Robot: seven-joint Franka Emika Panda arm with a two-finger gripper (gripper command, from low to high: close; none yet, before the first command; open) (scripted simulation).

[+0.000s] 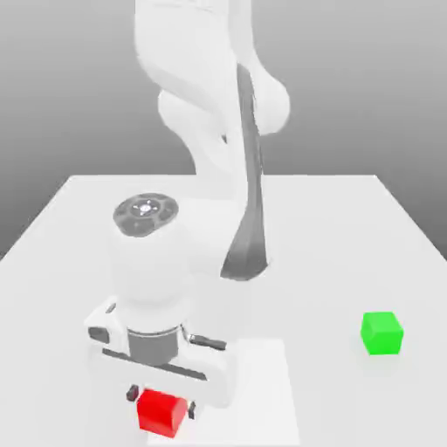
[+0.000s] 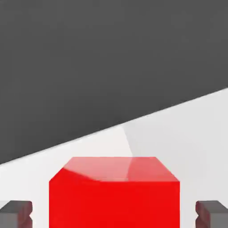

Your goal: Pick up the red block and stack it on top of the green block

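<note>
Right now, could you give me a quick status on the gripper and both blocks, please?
Gripper open, fingers either side of red block, not touching. Red block on table. Green block apart toward exterior view's right, top bare.

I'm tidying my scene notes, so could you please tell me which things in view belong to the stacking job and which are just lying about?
Part of the job:
- red block, between the fingers, which stand apart from its sides
- green block, off to the exterior view's right
- gripper, open around the red block

Just there:
- white table; nothing else lies on it
</note>
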